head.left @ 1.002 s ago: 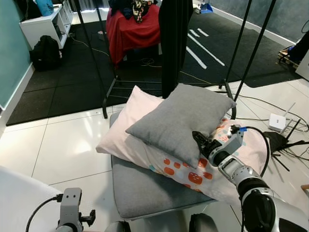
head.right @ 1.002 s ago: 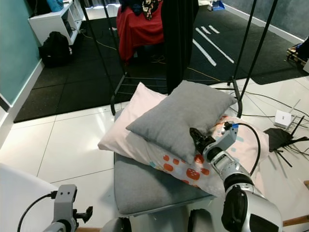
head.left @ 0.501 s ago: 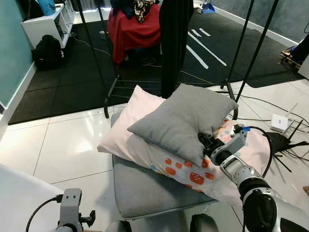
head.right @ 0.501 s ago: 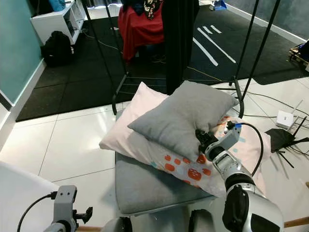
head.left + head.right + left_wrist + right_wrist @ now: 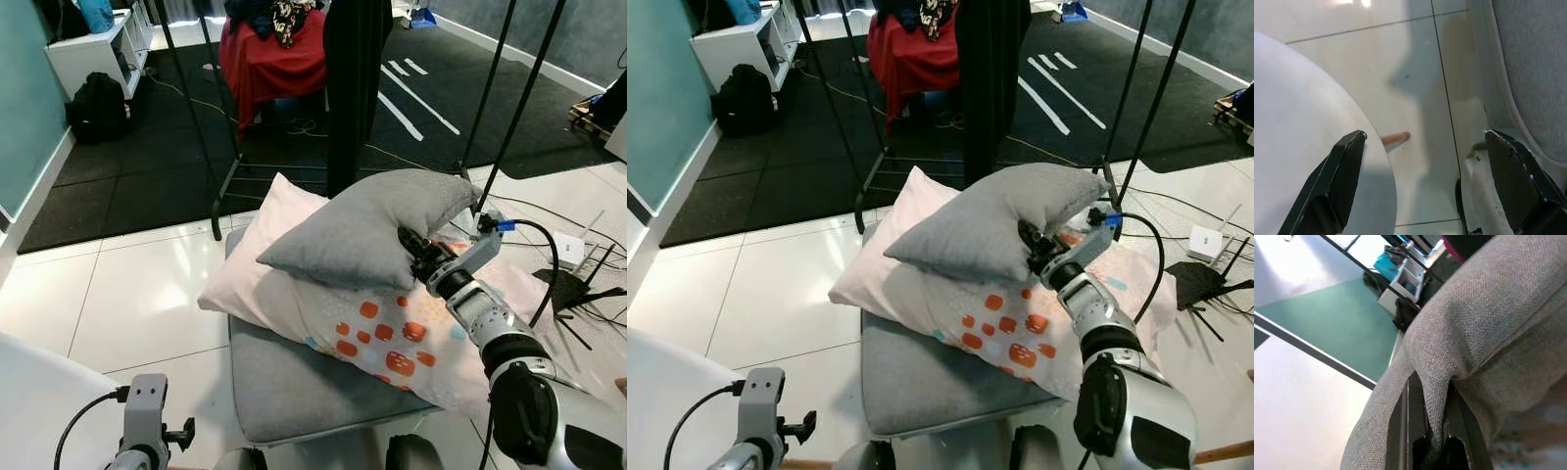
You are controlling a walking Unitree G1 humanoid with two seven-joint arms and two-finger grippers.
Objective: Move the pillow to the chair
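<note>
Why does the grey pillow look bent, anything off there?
The grey pillow is folded up at its near edge because the right pincer is shut on a pinch of its fabric and lifts that side off the patterned pillow under it. That looks like the grasp, not damage. The left pincer hangs open by the white table's edge.

Top pillow [image 5: 353, 235] lying on lower pillow [image 5: 392, 338], both on chair seat [image 5: 284, 382] in centre, rack poles [image 5: 201, 137] behind chair, backpack [image 5: 93, 103] far left by shelf unit [image 5: 83, 49], router [image 5: 568, 248] on floor to right
</note>
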